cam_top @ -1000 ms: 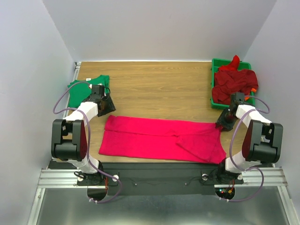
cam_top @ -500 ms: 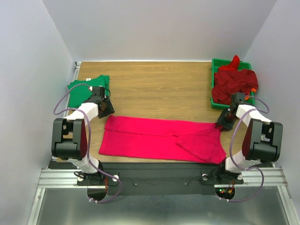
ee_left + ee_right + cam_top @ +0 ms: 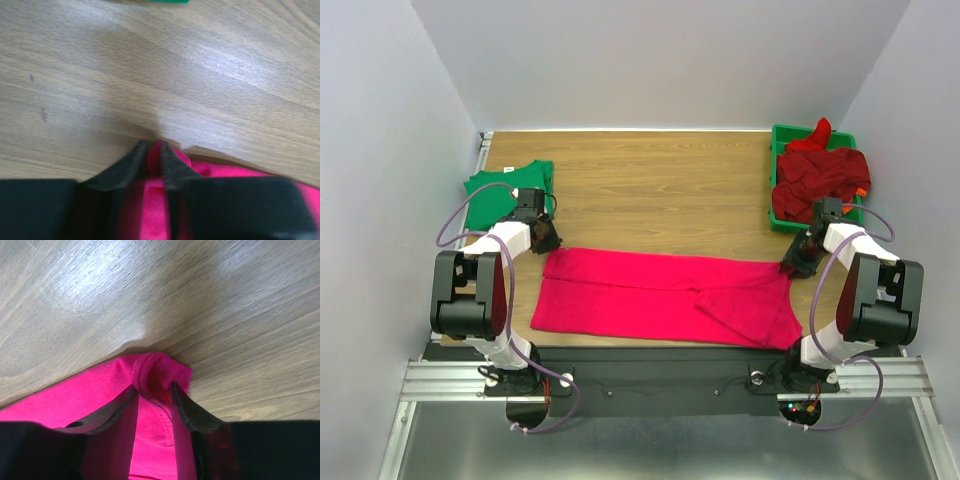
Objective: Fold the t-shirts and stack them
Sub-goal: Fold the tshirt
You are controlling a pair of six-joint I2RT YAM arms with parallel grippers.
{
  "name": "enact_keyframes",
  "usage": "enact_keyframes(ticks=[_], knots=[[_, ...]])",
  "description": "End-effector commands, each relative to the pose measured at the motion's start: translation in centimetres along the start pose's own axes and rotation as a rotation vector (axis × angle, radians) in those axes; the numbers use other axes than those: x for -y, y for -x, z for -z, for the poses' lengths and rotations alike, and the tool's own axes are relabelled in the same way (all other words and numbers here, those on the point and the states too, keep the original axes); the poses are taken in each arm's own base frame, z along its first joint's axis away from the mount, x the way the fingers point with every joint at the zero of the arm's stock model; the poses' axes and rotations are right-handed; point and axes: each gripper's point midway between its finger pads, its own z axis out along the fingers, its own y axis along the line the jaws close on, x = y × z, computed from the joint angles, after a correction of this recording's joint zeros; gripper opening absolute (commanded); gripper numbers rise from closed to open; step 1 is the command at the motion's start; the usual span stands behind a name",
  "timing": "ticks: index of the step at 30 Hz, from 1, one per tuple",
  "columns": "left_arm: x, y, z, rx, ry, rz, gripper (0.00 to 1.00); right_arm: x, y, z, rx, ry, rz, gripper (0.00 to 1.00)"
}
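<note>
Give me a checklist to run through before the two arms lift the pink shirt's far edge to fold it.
1. Left tool gripping a far corner of the pink shirt: ok, cloth sits between the closed fingers.
2. Right tool gripping the other far corner: not yet, the fingers are still open around a bunched fold.
3. Each tool holding only one layer: cannot tell.
4. Shirt lying smooth: not ok, a flap is folded over near its right end.
5. Free table behind the shirt: ok, bare wood there.
</note>
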Motion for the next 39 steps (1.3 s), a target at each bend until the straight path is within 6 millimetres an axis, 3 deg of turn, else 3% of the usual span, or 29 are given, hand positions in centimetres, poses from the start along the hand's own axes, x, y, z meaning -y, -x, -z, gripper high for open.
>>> enact_keyframes(ticks=[1,6,12,15,27,31,38,39], knots=[[0.3,0.2,-0.1,0.009,-0.011,-0.008,0.21,-0.2,1.1,0.0,0.036,0.016,0.01,0.35],[0.4,0.5,0.1,0.02,-0.01,-0.007,0.0,-0.2,1.4,0.0,0.041,0.012,0.011,0.26],[0.4,1.6,0.6,0.045,0.002,-0.006,0.0,-0.2,2.0,0.4,0.064,0.002,0.007,0.06],[0.3,2.6,1.1,0.074,0.013,-0.005,0.0,0.1,2.3,0.5,0.077,-0.016,0.002,0.01],[-1.3,5.0,2.6,0.141,0.079,0.015,0.0,0.7,3.9,0.7,0.109,-0.05,-0.004,0.0],[-2.2,4.8,2.5,0.134,0.094,0.022,0.0,0.6,4.5,0.8,0.114,-0.049,-0.004,0.0],[-2.0,4.3,2.1,0.117,0.078,0.019,0.0,0.5,5.0,0.8,0.113,-0.049,-0.003,0.0],[-1.9,4.3,2.1,0.116,0.075,0.016,0.06,0.4,5.0,0.7,0.109,-0.047,-0.002,0.0]])
